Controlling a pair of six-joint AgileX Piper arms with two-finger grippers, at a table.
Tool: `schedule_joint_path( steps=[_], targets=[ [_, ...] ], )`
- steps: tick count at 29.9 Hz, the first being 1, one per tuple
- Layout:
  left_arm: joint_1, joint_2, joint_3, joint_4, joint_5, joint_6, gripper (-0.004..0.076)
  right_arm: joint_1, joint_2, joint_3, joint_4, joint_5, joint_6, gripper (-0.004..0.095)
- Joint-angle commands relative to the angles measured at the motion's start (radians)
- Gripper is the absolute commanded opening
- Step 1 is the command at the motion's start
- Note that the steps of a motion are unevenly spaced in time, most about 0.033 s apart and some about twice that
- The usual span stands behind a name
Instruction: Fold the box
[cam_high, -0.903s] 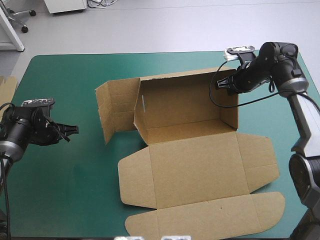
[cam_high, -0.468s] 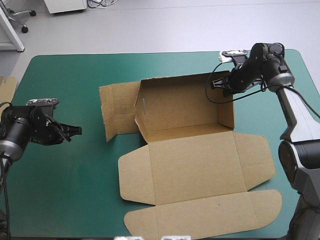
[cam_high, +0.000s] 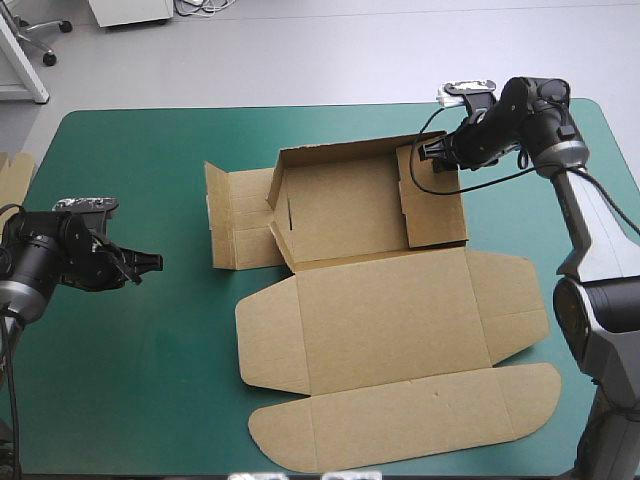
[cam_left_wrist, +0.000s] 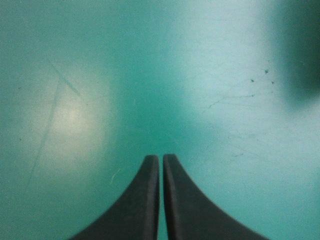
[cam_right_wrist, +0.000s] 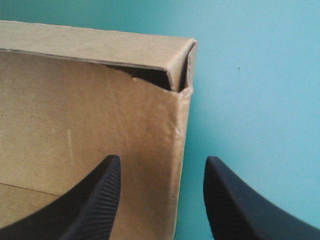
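right gripper (cam_high: 431, 152) fingers spread, straddling the box (cam_high: 390, 320) at its far-right wall, likely to tuck it inward. left gripper (cam_high: 148, 262) fingers pressed together, idle well left of the box.

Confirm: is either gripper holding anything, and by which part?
Nothing held. Right gripper: jaws open, straddling the right wall of the box. Left gripper: jaws shut, empty.

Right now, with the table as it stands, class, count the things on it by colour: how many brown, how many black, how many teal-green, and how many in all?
Brown: 2, the box and the edge of board at the table's left edge
Black: 2, the left gripper and the right gripper
Teal-green: 1, the table cover
Total: 5
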Motion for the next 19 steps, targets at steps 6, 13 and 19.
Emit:
schedule_joint_path(
  steps=[6, 13, 19],
  targets=[
    [-0.002, -0.026, -0.033, 0.035, -0.017, -0.006, 0.0016, -0.003, -0.123, -0.069, 0.003, 0.053, 0.003, 0.0499],
    [-0.002, -0.026, -0.033, 0.035, -0.021, -0.004, 0.0016, -0.003, -0.255, -0.035, -0.004, 0.070, 0.025, 0.0499],
    [-0.002, -0.026, -0.033, 0.030, -0.021, -0.004, 0.0016, 0.004, -0.397, 0.141, -0.002, 0.038, 0.015, 0.0498]
  ],
)
